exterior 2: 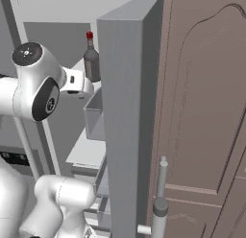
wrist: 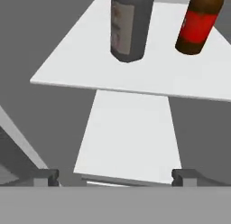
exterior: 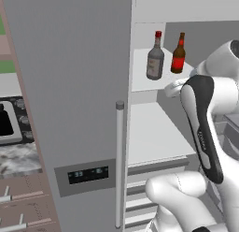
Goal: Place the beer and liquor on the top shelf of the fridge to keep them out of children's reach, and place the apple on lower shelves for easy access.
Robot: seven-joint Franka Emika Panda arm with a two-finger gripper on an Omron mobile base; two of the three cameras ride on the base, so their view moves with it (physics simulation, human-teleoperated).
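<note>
Liquor [exterior: 155,58] and beer [exterior: 178,54]: both upright, side by side on top shelf [wrist: 149,76] of fridge [exterior: 70,86]. Jaws: spread wide, holding nothing, just below that shelf.

Liquor [exterior 2: 91,59] upright on top shelf [exterior 2: 79,65], fridge [exterior 2: 126,112] open

1. I'm in a home kitchen, rendered rather than real.
2. Right ahead of me stands a tall grey fridge [exterior: 70,86] with a long bar handle [exterior: 120,165] and a dark display panel [exterior: 88,174] on its door, and white shelves inside.
3. On my left, a sink [exterior: 11,121] sits in a marbled counter [exterior: 18,158] above brown drawers [exterior: 23,203].
4. On my right rises a brown panelled cabinet door [exterior 2: 206,112].
</note>
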